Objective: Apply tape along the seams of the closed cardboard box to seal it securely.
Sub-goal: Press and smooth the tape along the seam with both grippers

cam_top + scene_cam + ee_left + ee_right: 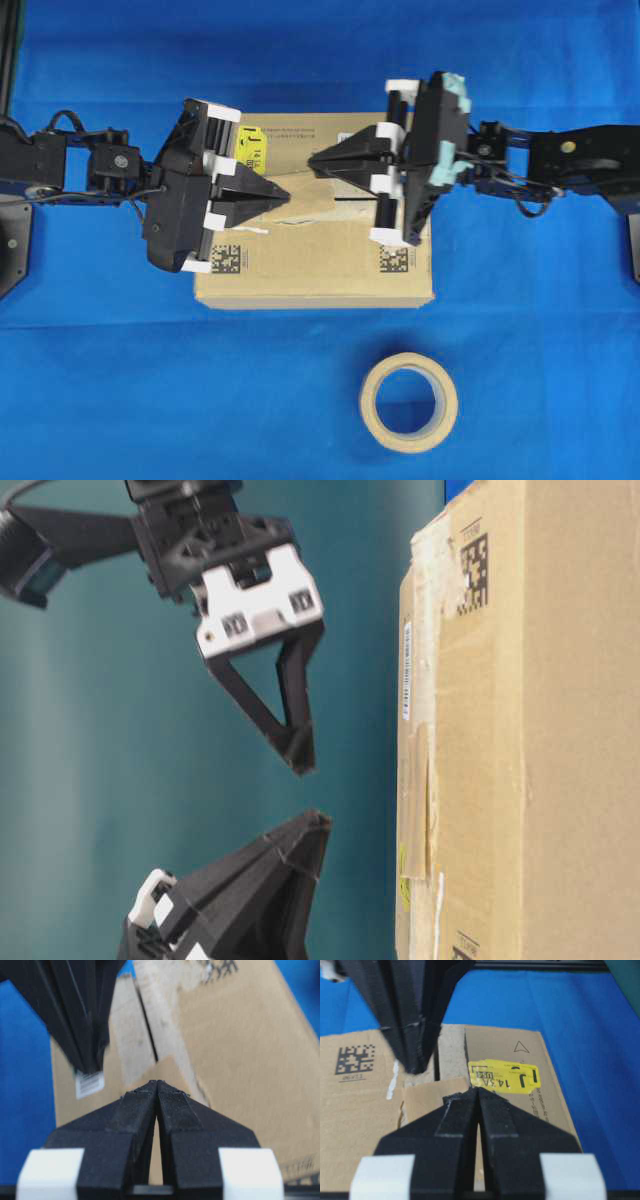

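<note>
The brown cardboard box (300, 270) lies mid-table with its flaps closed. Its seam (355, 199) is a thin dark slit edged by pale torn strips. A loose tan piece of tape (305, 207) lies slightly askew across the seam near the box's middle. My left gripper (287, 196) is shut and empty, its tip over the tape's left end. The right gripper (311, 160), also shut and empty, points leftward just beyond it. The table-level view shows both tips hanging clear of the box top. From the wrists I see the tape (427, 1097) under each shut tip (157, 1082).
A ring-shaped tan tape roll (368, 405) lies on the blue cloth in front of the box. A yellow sticker (252, 150) marks the box's far left corner, and black square codes (394, 258) sit near its front edge.
</note>
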